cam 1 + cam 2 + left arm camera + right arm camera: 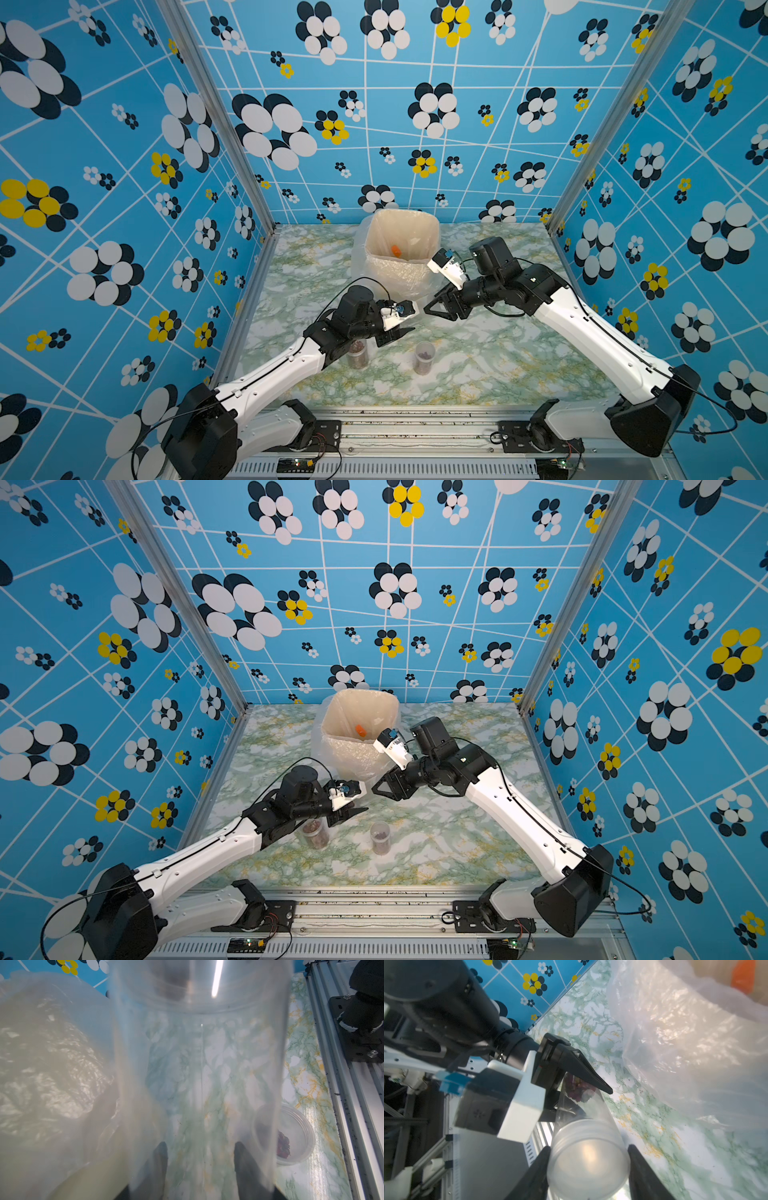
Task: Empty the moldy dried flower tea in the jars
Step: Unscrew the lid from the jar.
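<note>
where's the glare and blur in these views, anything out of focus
left wrist: the held jar fills the frame, soft and smeared, with a bright glare streak; right wrist: its lid is milky and out of focus, the bin liner glints; both top views: sharp and evenly lit, no strong glare.

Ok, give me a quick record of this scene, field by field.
left gripper: shut on jar, tea at its base
right gripper: shut on that jar's lid
table: two more jars standing, tea inside
bin: lined, at the back, orange piece inside
</note>
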